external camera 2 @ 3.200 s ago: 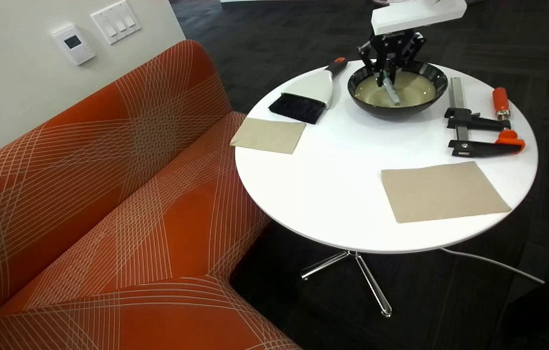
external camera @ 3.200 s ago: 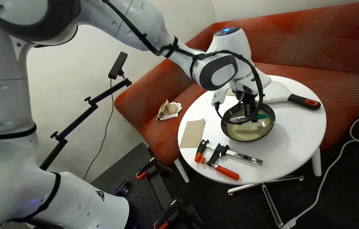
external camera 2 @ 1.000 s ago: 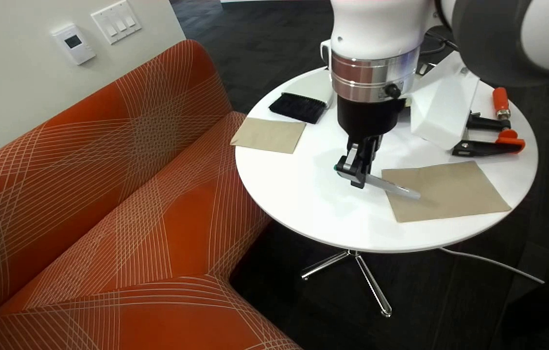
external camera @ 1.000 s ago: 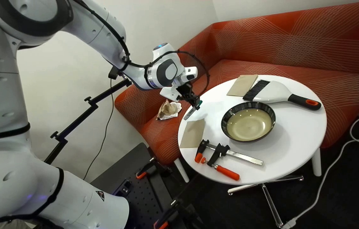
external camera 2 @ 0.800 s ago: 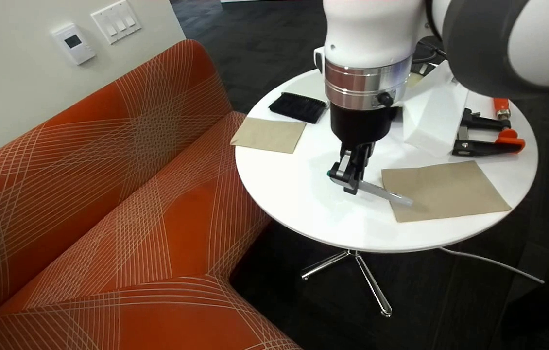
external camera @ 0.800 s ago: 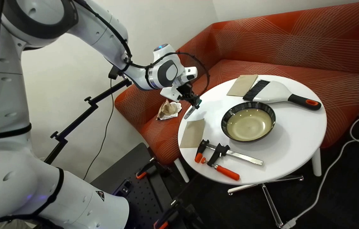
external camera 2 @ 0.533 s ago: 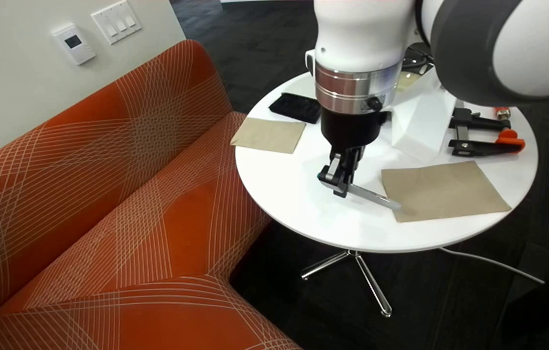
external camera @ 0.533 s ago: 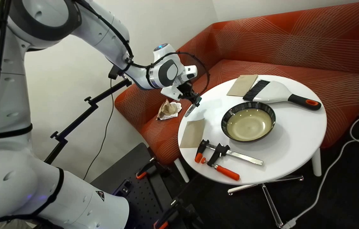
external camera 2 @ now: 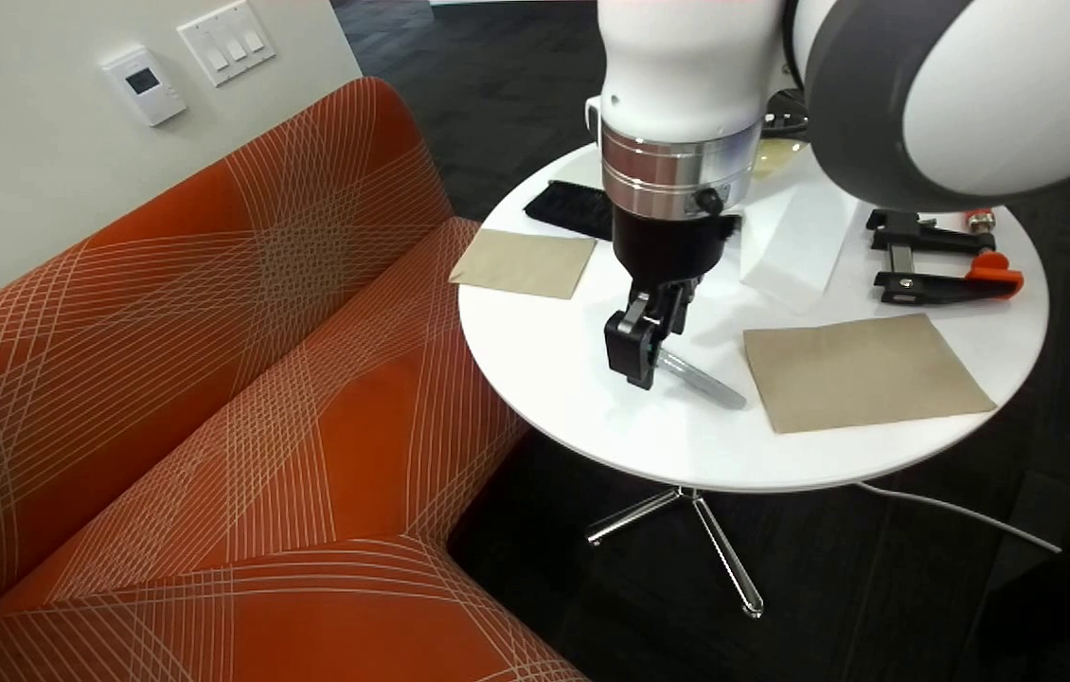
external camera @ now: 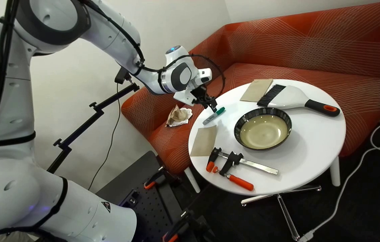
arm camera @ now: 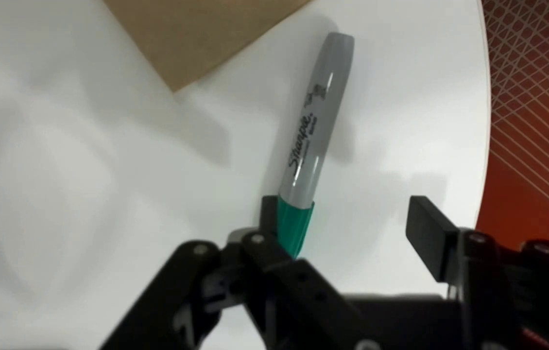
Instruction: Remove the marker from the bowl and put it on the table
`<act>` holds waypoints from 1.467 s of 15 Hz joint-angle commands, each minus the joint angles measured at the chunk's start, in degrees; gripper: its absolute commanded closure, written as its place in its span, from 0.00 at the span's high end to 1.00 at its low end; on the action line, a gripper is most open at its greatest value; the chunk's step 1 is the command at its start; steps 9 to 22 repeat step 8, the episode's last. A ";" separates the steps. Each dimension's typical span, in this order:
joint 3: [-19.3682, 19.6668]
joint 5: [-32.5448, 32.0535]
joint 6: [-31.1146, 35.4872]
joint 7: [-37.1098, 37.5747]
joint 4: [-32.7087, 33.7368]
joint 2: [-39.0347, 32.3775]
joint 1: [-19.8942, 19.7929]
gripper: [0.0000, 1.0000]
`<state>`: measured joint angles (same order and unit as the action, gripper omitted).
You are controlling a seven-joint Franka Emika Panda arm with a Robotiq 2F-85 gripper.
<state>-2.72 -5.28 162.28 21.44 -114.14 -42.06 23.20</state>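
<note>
A grey marker [arm camera: 316,121] with a green cap lies on the white round table [external camera: 317,134]; both exterior views show it too. My gripper [arm camera: 345,214] is open in the wrist view, its jaws spread wide around the cap end. The cap sits close against the left finger [arm camera: 268,214], which covers part of it; I cannot tell whether they touch. A wide gap separates the cap from the right finger [arm camera: 432,238]. The dark-rimmed bowl [external camera: 263,131] has nothing inside; in an exterior view the arm mostly hides the bowl [external camera 2: 775,156].
A brown paper sheet lies near the marker, and another brown sheet [external camera 2: 524,263] lies farther off. A red-and-black clamp [external camera: 233,164] and a white brush [external camera: 292,97] rest by the bowl. The red couch [external camera: 311,43] borders the table.
Earlier my gripper, shut on the marker, went from the bowl toward the table's edge beside the brown sheet. Since half a second ago it has opened, and the marker now rests on the table.
</note>
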 commanded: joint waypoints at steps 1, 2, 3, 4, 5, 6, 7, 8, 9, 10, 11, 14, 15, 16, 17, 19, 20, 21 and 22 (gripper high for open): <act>0.78 1.63 -0.48 -0.43 0.02 0.79 0.77 0.99; 0.88 1.64 -0.31 -0.30 -0.60 1.38 0.80 1.00; 0.83 1.61 -0.04 -0.45 -1.25 1.93 0.64 1.00; 1.42 1.46 0.33 0.14 -1.79 2.42 1.08 1.00; 1.33 1.54 0.32 0.02 -2.28 3.01 0.86 1.00; 1.49 1.28 -0.13 -0.27 -2.57 3.48 0.85 1.00; 1.11 1.31 -0.08 -0.86 -0.14 0.74 0.60 1.00; 1.27 1.26 -0.02 -0.78 -0.36 1.02 0.64 1.00; 1.27 1.26 -0.02 -0.78 -0.36 1.02 0.64 1.00; 1.27 1.26 -0.02 -0.78 -0.36 1.02 0.64 1.00; 1.27 1.26 -0.02 -0.78 -0.36 1.02 0.64 1.00; 1.27 1.26 -0.02 -0.78 -0.36 1.02 0.64 1.00; 1.27 1.26 -0.02 -0.78 -0.36 1.02 0.64 1.00; 1.27 1.26 -0.02 -0.78 -0.36 1.02 0.64 1.00; 1.27 1.26 -0.02 -0.78 -0.36 1.02 0.64 1.00; 1.27 1.26 -0.02 -0.78 -0.36 1.02 0.64 1.00; 1.27 1.26 -0.02 -0.78 -0.36 1.02 0.64 1.00; 1.27 1.26 -0.02 -0.78 -0.36 1.02 0.64 1.00; 1.27 1.26 -0.02 -0.78 -0.36 1.02 0.64 1.00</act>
